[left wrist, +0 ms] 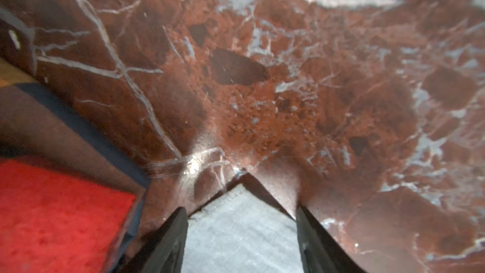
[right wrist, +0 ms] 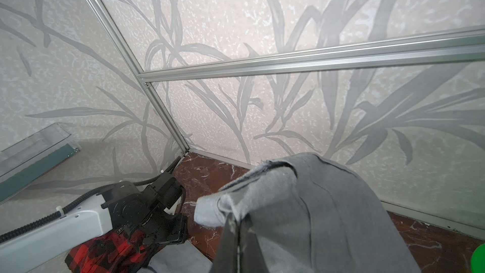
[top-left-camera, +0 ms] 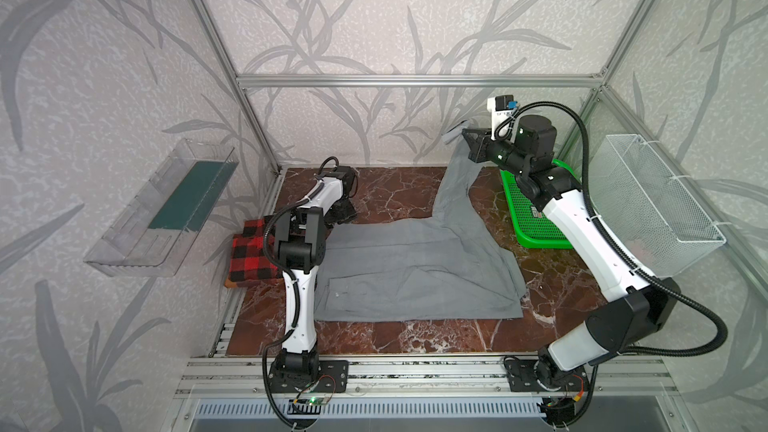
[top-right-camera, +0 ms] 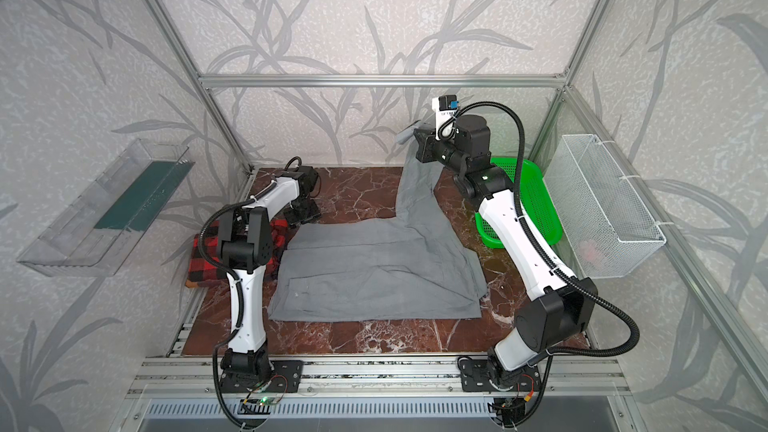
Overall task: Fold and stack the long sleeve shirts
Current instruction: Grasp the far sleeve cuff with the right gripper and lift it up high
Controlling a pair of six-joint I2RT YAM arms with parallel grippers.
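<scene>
The grey shirt [top-left-camera: 415, 276] looks limp and light, so its corners suit gripping. The right hand [right wrist: 238, 232] pinches its cuff [right wrist: 212, 211] aloft. The left hand [left wrist: 241, 207], jaws apart, straddles a corner [left wrist: 241, 237].

Grey shirt [top-left-camera: 415, 268] beside folded plaid shirt [top-left-camera: 249, 255]
</scene>
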